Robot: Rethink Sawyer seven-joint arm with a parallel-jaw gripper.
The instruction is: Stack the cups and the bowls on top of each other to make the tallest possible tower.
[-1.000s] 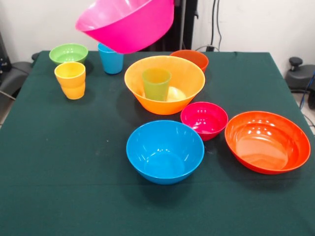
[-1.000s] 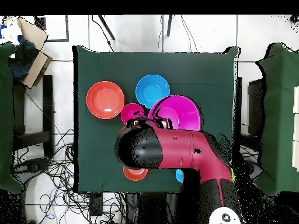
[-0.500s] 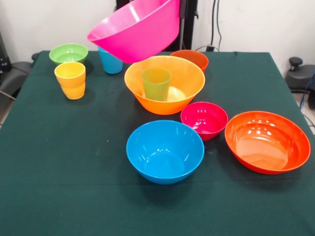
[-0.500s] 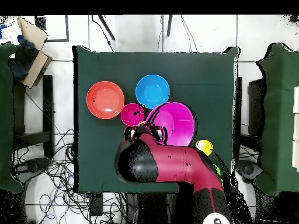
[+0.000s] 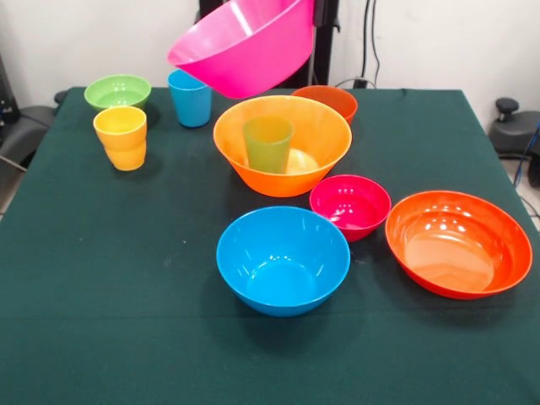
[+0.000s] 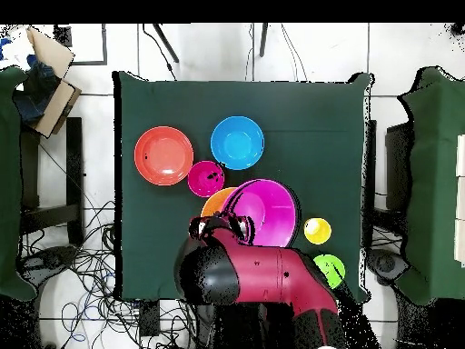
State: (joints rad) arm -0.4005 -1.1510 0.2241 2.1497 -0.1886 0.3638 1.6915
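The big pink bowl (image 5: 245, 42) hangs tilted in the air above the back rim of the big orange bowl (image 5: 283, 145). My gripper (image 6: 233, 222) is shut on its rim; the front view shows a dark fingertip at the bowl's right edge. Inside the orange bowl stands the green cup (image 5: 268, 143), with something yellow beside it. The small orange-red bowl (image 5: 326, 99) sits just behind. The blue cup (image 5: 189, 98), small green bowl (image 5: 118, 90) and yellow-orange cup (image 5: 121, 137) stand at the back left. In front lie the small magenta bowl (image 5: 350, 205), medium blue bowl (image 5: 283, 260) and wide red-orange bowl (image 5: 458, 243).
A dark green cloth covers the table (image 5: 110, 278). My red arm (image 6: 259, 277) spans the table's robot-side edge in the overhead view, covering the blue cup and the orange-red bowl there. Chairs and cables surround the table.
The pink bowl has moved right in the front view, from over the blue cup to above the orange bowl's back rim. The arm has drawn back toward its base.
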